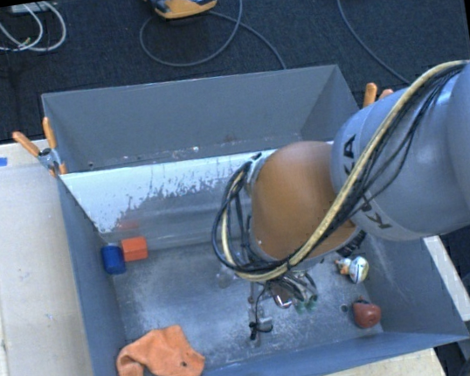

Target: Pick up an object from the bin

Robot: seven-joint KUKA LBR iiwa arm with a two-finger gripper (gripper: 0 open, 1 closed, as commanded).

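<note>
My gripper [279,296] hangs low over the bin floor, right of the middle, under the arm's orange cover. Nothing shows under it but bare grey floor. A small white and yellow thing [355,269] lies just to its right, partly under the arm. A dark red rounded thing [366,314] rests near the front right corner. A crumpled orange cloth [160,358] lies at the front left, well away from the gripper.
A blue cylinder [113,258] and an orange block [135,249] stand side by side, touching, against the left wall. The arm with its orange cover and looped cables hides the bin's right middle.
</note>
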